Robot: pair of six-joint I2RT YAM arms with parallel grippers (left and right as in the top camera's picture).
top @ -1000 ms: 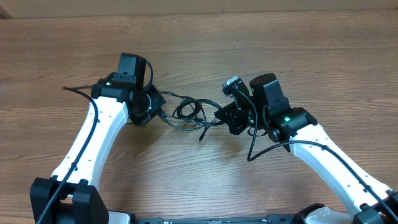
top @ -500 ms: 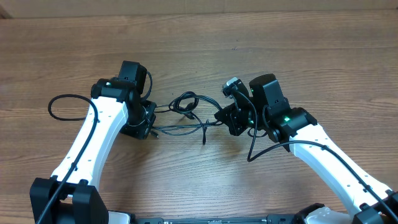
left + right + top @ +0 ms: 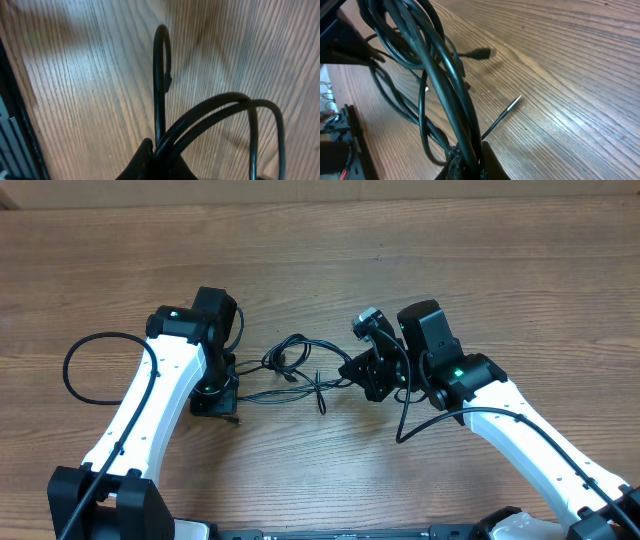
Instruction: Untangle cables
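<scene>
The cables (image 3: 295,365) are thin black cords looped and crossed in a loose tangle held up above the wooden table between my two arms. My left gripper (image 3: 222,395) is shut on strands at the tangle's left side; in the left wrist view the cables (image 3: 200,120) rise out of the closed left gripper (image 3: 160,157). A large cable loop (image 3: 85,365) trails left of the left arm. My right gripper (image 3: 358,372) is shut on the right side of the tangle; in the right wrist view the cables (image 3: 440,65) run through the closed right gripper (image 3: 470,157). A small plug end (image 3: 479,53) hangs above the wood.
The wooden table (image 3: 450,260) fills the view. A single thin strand end (image 3: 502,117) points out over the wood near the right gripper. A cable end (image 3: 320,402) hangs down below the tangle's middle.
My left gripper has moved toward the front left with its strands, stretching the tangle wider. The loop at far left has grown. The right arm has barely moved.
</scene>
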